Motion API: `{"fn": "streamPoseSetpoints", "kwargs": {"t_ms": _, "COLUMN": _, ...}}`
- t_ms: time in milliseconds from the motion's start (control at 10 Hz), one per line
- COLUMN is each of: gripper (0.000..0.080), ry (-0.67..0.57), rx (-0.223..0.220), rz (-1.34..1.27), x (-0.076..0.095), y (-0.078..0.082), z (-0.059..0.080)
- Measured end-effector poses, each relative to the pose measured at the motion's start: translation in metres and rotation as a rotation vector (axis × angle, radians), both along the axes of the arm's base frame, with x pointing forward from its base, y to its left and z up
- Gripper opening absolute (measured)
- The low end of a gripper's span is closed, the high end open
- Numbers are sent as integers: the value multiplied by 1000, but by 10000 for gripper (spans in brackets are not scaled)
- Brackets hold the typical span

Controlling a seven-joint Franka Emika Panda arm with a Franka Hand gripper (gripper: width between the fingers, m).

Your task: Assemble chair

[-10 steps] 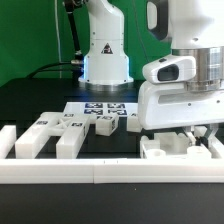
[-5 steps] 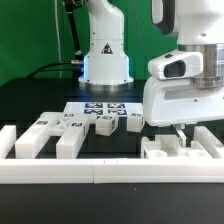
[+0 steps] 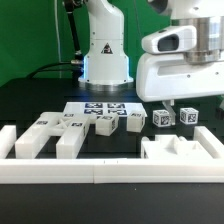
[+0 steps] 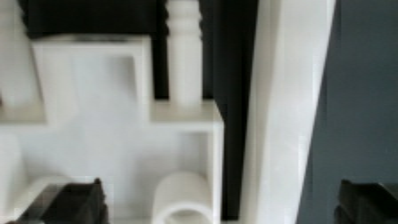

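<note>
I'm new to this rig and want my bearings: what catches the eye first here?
The big white gripper hangs open at the exterior view's upper right, above a blocky white chair part by the front rail. Small tagged cubes sit behind it, and more chair parts lie at the left.

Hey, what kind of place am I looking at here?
Probably a robotics lab bench: a robot arm on a black table, a green backdrop, plus a marker board and tagged white chair parts.
</note>
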State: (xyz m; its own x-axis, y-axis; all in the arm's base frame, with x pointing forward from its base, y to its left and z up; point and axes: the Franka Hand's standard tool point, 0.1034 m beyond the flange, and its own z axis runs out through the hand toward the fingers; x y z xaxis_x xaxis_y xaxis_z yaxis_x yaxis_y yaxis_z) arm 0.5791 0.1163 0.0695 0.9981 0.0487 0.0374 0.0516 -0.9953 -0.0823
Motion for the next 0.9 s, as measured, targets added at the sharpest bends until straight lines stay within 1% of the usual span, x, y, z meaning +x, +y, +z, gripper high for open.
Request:
{"fn": "streamPoseSetpoints", "kwargs": {"t_ms": 100, "gripper": 649, "ry": 10, "rx": -9, "rz": -6, "x": -17, "y": -8, "z": 2}}
{"fn": "streamPoseSetpoints", "kwargs": {"t_ms": 200, "gripper": 649, "ry": 15, "rx": -16, "rz": 9, "x": -26, "y": -16, "z": 3}}
{"fn": "streamPoseSetpoints", "kwargs": {"t_ms": 300, "gripper": 649, "ry": 10, "rx": -24, "rz": 23, "x": -36, "y": -28, "z": 4}}
{"fn": "streamPoseSetpoints", "kwargs": {"t_ms": 400, "gripper": 649, "ry": 13, "rx": -30, "rz": 13, "x": -49, "y": -36, "z": 6}}
{"fn": "streamPoseSetpoints", "kwargs": {"t_ms": 500, "gripper": 649, "ry": 23, "rx": -32, "rz": -20, "x": -61, "y": -41, "z": 9}}
{"fn": "streamPoseSetpoints", "kwargs": {"t_ms": 600, "gripper": 649, "ry": 30, "rx": -27, "rz": -43, "x": -70, "y": -52, "z": 10}}
{"fn": "streamPoseSetpoints", "kwargs": {"t_ms": 700, "gripper": 649, "ry": 25, "rx": -25, "rz": -30, "x": -72, "y": -58, "z": 9}}
{"fn": "streamPoseSetpoints", "kwargs": {"t_ms": 900, "gripper": 649, "ry": 26, "rx": -25, "rz": -27, "x": -72, "y": -56, "z": 8}}
